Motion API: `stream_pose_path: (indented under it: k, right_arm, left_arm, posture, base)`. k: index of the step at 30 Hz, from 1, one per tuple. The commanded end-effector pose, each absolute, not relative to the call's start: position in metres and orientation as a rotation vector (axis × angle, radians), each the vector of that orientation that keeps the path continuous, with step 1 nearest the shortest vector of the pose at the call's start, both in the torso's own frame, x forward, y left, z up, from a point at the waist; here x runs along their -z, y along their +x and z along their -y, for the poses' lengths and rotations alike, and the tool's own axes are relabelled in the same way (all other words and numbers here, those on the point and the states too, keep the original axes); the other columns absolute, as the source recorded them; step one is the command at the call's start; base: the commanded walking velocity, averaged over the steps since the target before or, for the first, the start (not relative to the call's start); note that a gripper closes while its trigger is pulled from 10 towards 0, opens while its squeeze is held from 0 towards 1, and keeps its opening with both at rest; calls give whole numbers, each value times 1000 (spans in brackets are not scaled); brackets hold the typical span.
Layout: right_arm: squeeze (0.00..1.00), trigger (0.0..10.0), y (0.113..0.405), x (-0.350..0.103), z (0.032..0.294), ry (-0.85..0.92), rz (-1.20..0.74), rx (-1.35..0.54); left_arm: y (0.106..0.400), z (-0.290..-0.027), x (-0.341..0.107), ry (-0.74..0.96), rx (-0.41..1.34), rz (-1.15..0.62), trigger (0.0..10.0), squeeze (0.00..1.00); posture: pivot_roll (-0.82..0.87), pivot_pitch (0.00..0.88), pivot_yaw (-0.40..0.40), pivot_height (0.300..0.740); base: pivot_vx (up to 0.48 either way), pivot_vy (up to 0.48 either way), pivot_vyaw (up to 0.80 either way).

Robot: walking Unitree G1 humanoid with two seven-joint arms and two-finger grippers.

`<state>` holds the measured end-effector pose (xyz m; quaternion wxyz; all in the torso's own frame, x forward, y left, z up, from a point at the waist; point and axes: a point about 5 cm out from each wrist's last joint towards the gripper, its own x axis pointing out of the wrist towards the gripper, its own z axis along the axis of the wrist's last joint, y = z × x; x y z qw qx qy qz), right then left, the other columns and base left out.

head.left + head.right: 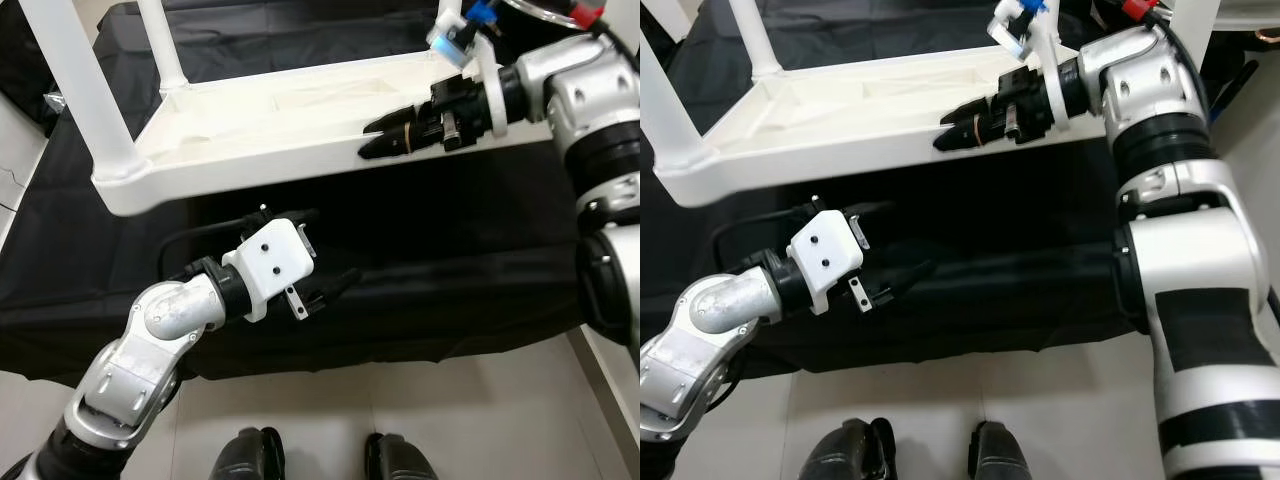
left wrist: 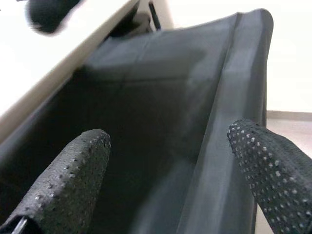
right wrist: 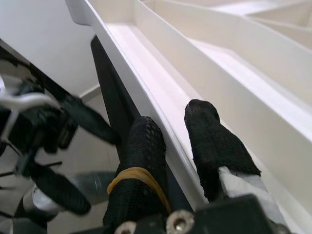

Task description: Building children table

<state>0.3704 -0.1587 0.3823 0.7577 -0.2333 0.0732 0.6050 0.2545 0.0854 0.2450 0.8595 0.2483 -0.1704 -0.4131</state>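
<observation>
The white children's table (image 1: 270,120) lies upside down on a black-draped surface (image 1: 420,270), legs up, and steadying it well seems to mean keeping the pinch square on the near rim so it cannot slide. The right claw (image 3: 168,134) is nearly together, clamped astride that rim (one finger inside, one outside). The left claw (image 2: 168,175) hangs wide apart, empty, just below the rim over the cloth.

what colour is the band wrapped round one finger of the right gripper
Yellow: a thin rubber band around one black finger of the right gripper, clearest in the right wrist view.
</observation>
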Motion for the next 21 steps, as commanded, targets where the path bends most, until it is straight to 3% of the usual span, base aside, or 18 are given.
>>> stream_pose_path:
  k: [1,10,11,12,17,18,21]
  right_arm:
    - [0,0,350,-435,143,-552,108,-1399]
    - [0,0,344,-445,142,-559,124,-1397]
    - [0,0,344,-444,141,-553,121,-1394]
    - [0,0,344,-444,141,-544,118,-1393]
    - [0,0,344,-444,140,-537,116,-1391]
    - [0,0,346,-442,140,-513,111,-1374]
    - [0,0,347,-440,141,-504,107,-1363]
  left_arm:
    - [254,-81,-242,530,869,368,10000,0]
    - [265,-62,-289,719,830,676,10000,0]
    - [265,-64,-299,791,853,706,10000,114]
    - [266,-67,-306,849,863,729,10000,1000]
    - [266,-70,-313,930,903,742,10000,1000]
    - [264,-72,-319,1038,915,773,10000,1000]
    - [262,-74,-319,1095,924,775,10000,1000]
  posture:
    - [-35,63,-30,740]
    - [-34,55,-22,740]
    - [-30,54,-21,740]
    - [-28,53,-15,740]
    - [-27,53,-12,740]
    - [-24,56,-8,740]
    - [-23,56,-9,740]
  base:
    - [0,0,0]
    - [0,0,0]
    - [0,0,0]
    - [0,0,0]
    - [0,0,0]
    - [0,0,0]
    - [0,0,0]
